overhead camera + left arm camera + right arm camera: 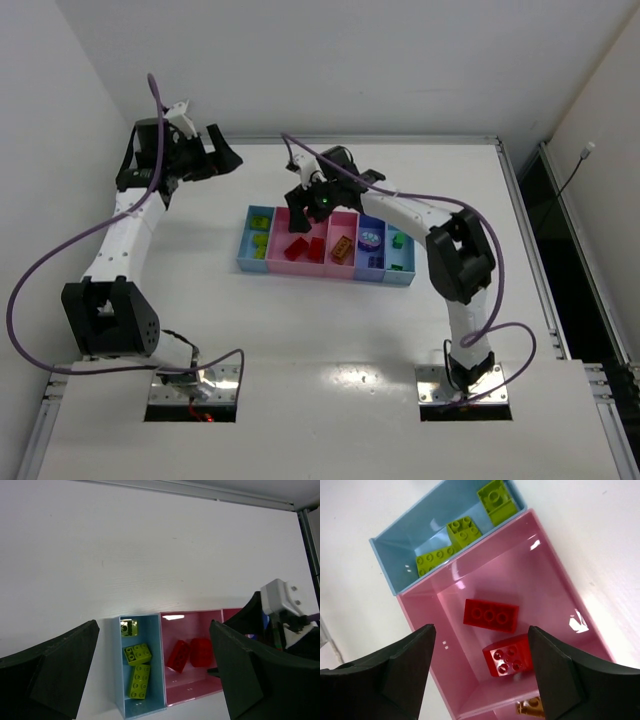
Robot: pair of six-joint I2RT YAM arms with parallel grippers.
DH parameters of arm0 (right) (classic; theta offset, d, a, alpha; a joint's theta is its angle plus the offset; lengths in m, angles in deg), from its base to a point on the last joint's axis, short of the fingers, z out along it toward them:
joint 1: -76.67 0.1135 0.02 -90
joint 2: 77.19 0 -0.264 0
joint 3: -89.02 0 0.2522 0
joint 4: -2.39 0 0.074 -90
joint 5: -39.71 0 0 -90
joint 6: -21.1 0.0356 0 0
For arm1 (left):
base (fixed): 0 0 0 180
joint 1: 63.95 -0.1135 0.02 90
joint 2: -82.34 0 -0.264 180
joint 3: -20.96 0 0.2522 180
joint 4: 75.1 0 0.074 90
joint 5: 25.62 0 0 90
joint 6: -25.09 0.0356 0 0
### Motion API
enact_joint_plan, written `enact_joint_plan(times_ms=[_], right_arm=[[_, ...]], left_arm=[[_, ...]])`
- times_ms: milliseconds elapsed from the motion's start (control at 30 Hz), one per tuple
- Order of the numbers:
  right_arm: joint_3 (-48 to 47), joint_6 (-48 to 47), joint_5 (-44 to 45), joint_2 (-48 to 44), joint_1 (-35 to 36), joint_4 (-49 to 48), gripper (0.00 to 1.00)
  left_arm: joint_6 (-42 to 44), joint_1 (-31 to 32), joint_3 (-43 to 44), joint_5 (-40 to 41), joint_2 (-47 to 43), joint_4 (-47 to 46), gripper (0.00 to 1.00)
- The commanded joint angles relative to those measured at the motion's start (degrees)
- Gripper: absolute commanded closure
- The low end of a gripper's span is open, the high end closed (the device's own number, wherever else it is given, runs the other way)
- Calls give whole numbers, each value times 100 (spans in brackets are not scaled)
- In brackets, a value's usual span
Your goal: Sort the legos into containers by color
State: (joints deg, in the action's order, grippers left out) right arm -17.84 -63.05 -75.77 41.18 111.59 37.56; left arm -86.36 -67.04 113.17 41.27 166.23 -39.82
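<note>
My left hand [222, 155] hangs over the white bench [300, 350], far-left of the containers [325, 275], its fingers wide apart and empty. The containers are glossy, thin-walled bins joined in a row. The first light blue bin [395, 565] holds three studded lime bricks [462, 530]. In the wide pink bin [555, 595] lie two shiny red bricks [491, 615]. My right hand [482, 632] is above them, fingers spread, gripping nothing. Then come a narrow pink bin [343, 265] with an orange brick [342, 248], a periwinkle bin [372, 265] with a rounded purple piece [370, 239], and an end blue bin [400, 272] with a green brick [398, 240].
</note>
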Motion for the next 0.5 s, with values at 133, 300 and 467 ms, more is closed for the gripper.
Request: enact_joint_plan(times_ms=[133, 300, 467], right_arm=[[115, -419, 1077, -1780, -10, -409, 23], [1159, -164, 1686, -2633, -976, -349, 21], [2049, 145, 1686, -3258, -2845, -295, 21]], left_arm=[[167, -60, -207, 44, 91, -34, 0], [500, -60, -260, 44, 337, -86, 0], [668, -60, -261, 464, 452, -86, 0]])
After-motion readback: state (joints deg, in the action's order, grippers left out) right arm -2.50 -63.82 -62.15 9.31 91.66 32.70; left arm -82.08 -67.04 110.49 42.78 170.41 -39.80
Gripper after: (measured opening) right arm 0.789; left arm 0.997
